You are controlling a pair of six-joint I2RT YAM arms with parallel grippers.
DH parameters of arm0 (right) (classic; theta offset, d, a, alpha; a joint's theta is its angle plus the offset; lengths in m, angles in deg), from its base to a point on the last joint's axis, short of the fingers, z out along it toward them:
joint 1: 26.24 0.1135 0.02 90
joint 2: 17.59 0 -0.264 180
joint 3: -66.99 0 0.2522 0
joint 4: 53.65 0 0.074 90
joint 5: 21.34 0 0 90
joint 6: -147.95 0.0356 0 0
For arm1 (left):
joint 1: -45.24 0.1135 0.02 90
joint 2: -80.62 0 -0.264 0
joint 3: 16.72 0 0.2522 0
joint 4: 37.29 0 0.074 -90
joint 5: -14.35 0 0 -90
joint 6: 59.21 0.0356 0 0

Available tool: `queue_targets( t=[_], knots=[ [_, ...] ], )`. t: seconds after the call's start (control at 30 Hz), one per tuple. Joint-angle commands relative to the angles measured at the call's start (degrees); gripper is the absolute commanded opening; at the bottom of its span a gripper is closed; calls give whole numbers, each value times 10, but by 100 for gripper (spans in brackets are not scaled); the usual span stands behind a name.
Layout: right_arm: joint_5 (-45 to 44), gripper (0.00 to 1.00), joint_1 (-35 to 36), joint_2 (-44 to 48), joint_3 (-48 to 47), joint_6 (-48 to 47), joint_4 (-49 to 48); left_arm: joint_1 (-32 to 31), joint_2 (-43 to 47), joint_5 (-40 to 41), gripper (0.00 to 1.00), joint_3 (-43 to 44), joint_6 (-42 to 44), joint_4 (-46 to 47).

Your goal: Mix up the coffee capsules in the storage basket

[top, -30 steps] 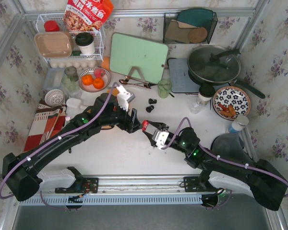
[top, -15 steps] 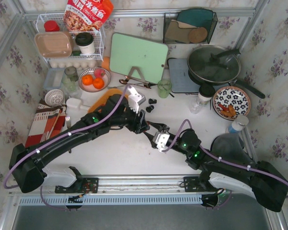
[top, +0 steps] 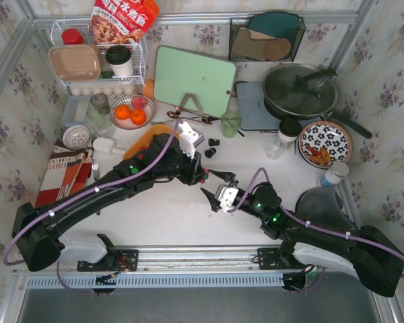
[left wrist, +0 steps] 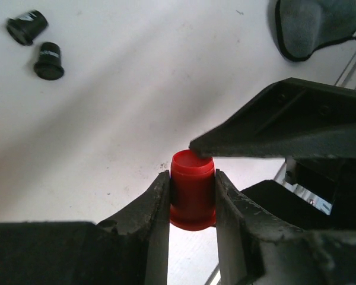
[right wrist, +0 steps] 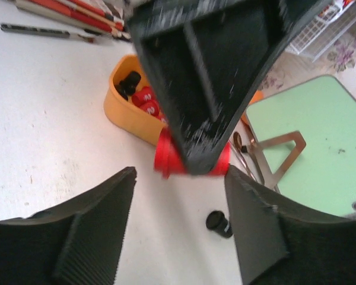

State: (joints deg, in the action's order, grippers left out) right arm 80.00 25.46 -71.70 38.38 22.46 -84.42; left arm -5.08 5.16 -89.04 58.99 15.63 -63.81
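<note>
– Left claw (left wrist: pixel 191 178): pinching one red capsule (left wrist: pixel 192 193), pads flat on both sides. The capsule's long axis runs across the fingers, ends sticking out on either side. It's off the table (top: pixel 175 219).
– Right claw?
– Right claw (right wrist: pixel 179 178) is spread and holds nothing. In the top view it sits just at 4 o'clock of the left one. One finger hangs right over the capsule's end; touching or not, can't tell.
– Basket?
– Storage basket (top: pixel 145 141) is near, about 10 o'clock from the left claw, partly under the left arm (top: pixel 108 192). Red and black capsules (right wrist: pixel 143 98) are already in it.
– Strays?
– Two black capsules (top: pixel 214 142) lie on the table at 12 to 1 o'clock of the left claw, apart from the basket.
– Next?
– My guess: the left arm is nearer, so it carries the red one toward 10 o'clock and drops it in. The right claw should back off toward 4 first because the fingers are crowded.
</note>
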Motion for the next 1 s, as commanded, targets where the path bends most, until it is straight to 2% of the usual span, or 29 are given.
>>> queue_targets(
  t=[0.0,0.1,0.13,0.17,0.27,0.37,0.53,0.63,0.77,0.97],
  knots=[
    [-42,74,1,1,13,26,-17,2,20,62,24,3,5,-6],
    [-65,87,0,9,22,33,-27,10,30,97,24,3,13,-32],
    [-76,97,1,11,25,35,-27,17,35,108,24,1,16,-39],
    [-87,100,2,13,26,38,-27,24,38,120,25,0,19,-46],
    [-133,100,1,14,30,60,-28,52,45,192,25,0,37,-76],
    [-195,100,1,8,30,104,-37,111,43,232,27,-14,25,-89],
    [-312,100,0,-4,8,206,-4,232,13,197,27,-62,-17,-53],
    [-364,100,1,-24,-30,250,75,263,-31,182,27,-69,-22,-27],
    [-471,100,-8,-87,-82,312,117,277,-98,175,30,-52,-29,-26],
    [-388,98,-57,-207,-194,413,242,280,-123,189,33,-58,-30,-18]
  ],
)
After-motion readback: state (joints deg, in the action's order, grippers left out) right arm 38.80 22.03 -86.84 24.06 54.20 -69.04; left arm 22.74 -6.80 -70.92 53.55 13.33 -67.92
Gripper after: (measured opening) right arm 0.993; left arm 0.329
